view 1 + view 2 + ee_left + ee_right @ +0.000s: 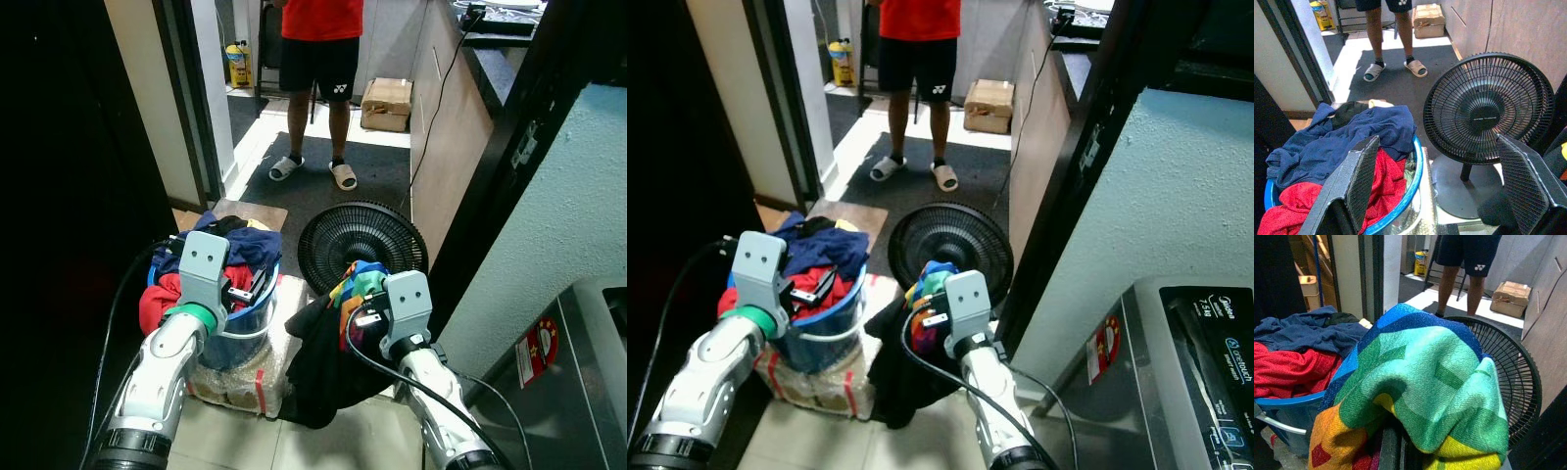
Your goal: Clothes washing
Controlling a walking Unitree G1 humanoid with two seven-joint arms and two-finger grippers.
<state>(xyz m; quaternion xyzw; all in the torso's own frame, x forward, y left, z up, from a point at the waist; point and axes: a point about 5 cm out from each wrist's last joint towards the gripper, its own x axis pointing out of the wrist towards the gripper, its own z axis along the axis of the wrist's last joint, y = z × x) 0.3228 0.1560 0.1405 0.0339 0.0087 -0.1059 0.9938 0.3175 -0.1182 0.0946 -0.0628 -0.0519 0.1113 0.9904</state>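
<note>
A blue laundry basket (253, 323) heaped with navy clothes (1352, 134) and red clothes (1298, 208) stands on a plastic-wrapped box (250, 377). My left gripper (250, 284) hovers just over the basket's right rim, its fingers (1359, 176) spread wide with nothing between them. To the right of the basket, my right gripper (355, 299) is shut on a rainbow-coloured garment (1420, 377). The cloth drapes over that gripper's fingers and hides them. A black garment (328, 362) hangs down with it. The grey washing machine (1185, 362) is at the lower right.
A black floor fan (362, 245) stands just behind my right gripper. A person (318, 59) in a red shirt and sandals stands in the passage ahead, with a cardboard box (387, 103) beside them. A dark door frame (519, 147) and a pale wall close in on the right.
</note>
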